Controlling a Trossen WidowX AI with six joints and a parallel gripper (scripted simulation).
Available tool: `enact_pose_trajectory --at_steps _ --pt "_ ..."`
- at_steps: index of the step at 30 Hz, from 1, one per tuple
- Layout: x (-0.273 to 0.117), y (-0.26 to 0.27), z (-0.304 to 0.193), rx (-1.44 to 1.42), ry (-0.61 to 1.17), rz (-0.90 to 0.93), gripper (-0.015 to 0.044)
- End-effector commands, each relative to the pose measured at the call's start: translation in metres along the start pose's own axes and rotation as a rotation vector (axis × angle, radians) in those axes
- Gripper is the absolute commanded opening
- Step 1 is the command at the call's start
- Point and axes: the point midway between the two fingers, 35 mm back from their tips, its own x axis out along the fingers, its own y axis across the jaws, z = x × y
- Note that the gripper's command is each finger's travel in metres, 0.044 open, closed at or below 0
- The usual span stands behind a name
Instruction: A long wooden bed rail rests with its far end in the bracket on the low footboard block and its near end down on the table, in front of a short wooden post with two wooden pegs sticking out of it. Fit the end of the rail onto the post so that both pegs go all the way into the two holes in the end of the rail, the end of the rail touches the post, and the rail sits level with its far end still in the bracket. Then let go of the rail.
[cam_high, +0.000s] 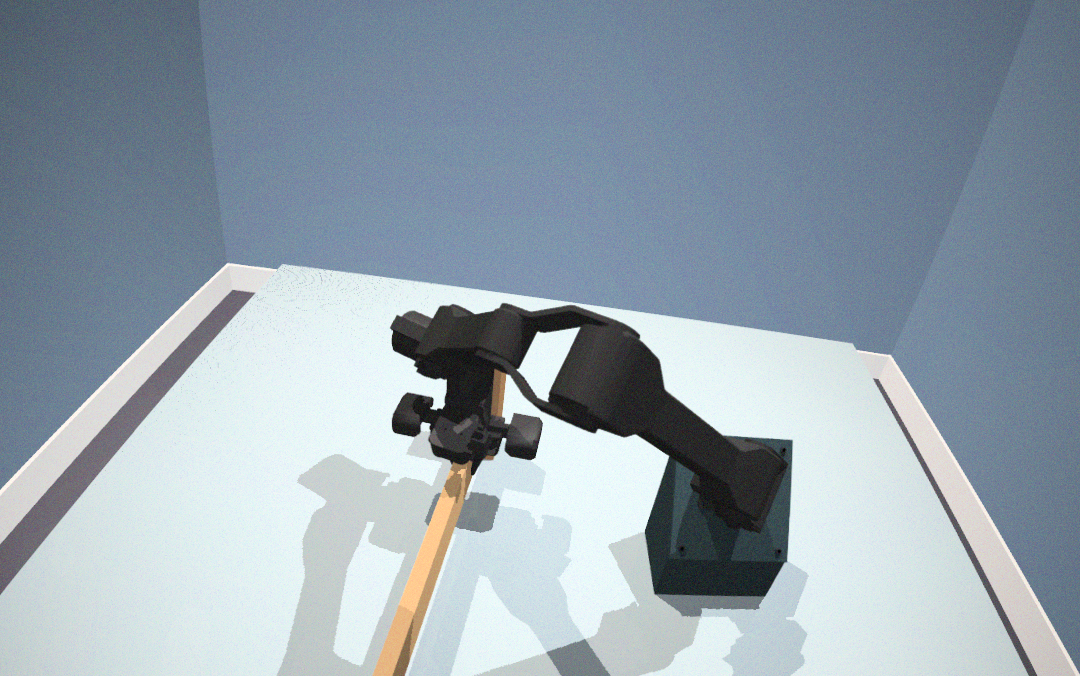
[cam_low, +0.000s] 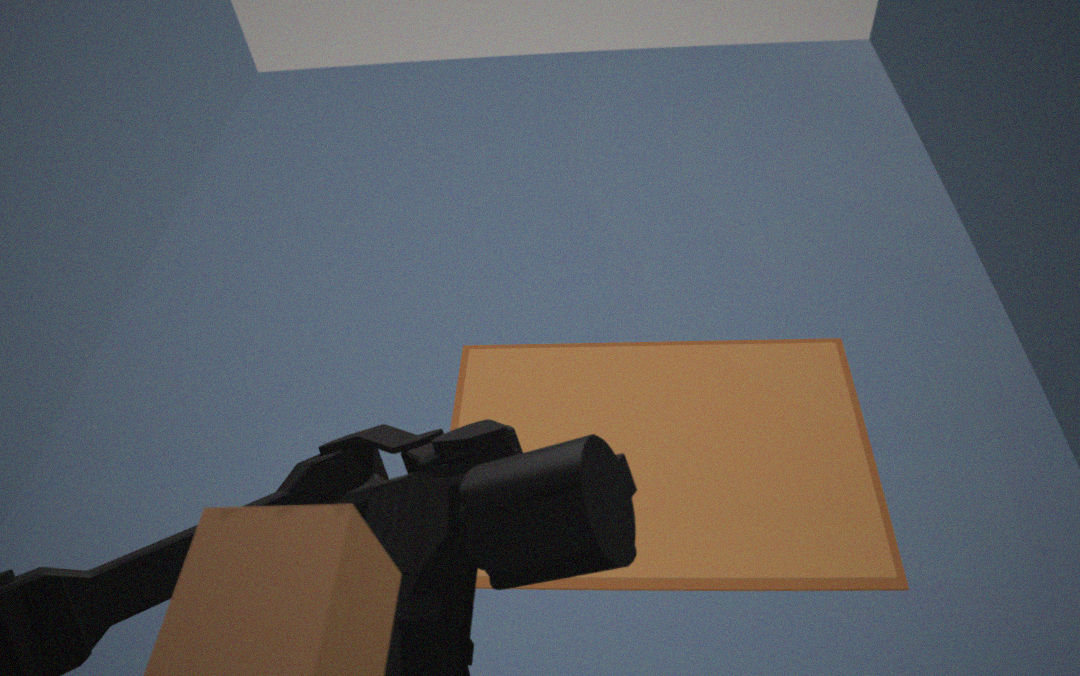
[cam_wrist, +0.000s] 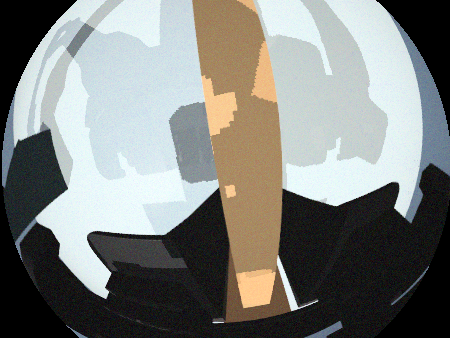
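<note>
The long wooden rail (cam_high: 430, 558) (cam_wrist: 245, 165) runs from the bottom edge of the top view up to my gripper (cam_high: 466, 448) (cam_wrist: 241, 190). The gripper is shut on the rail near its upper end and holds that end a little above the table (cam_high: 239, 446); the rail's shadow lies to one side of it. A narrow strip of wood (cam_high: 498, 394) shows behind the wrist; I cannot tell whether it is rail or post. The post's pegs and the rail's holes are hidden by the arm. The footboard block lies outside these views.
The arm's dark base block (cam_high: 721, 542) stands at the right of the table. A raised white rim (cam_high: 111, 398) borders the table. In the exterior view a wooden block face (cam_low: 263, 589) fills the lower left before the arm (cam_low: 549, 510), and an orange panel (cam_low: 717, 446) lies on the blue wall.
</note>
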Motion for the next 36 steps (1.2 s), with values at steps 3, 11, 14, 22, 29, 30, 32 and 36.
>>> enact_pose_trajectory --at_steps 3,11,14,22,29,30,32,36 --pt "-0.0008 -0.0008 0.0015 0.001 0.003 -0.003 0.0000" --pt "0.0004 -0.0009 0.0016 0.001 0.003 -0.003 0.0000" --pt "0.0008 -0.0008 0.0016 0.001 0.003 -0.003 0.0000" --pt "0.0012 -0.0008 0.0005 0.001 0.003 -0.003 0.0000" --pt "0.0012 -0.0008 -0.0017 0.001 0.003 -0.004 0.0000" --pt "0.0011 -0.0008 -0.0020 0.001 0.003 -0.004 0.0000" --pt "0.0010 -0.0008 -0.0027 0.001 0.004 -0.004 0.0000" --pt "0.0004 -0.0008 -0.0038 0.001 0.004 -0.004 0.0000"
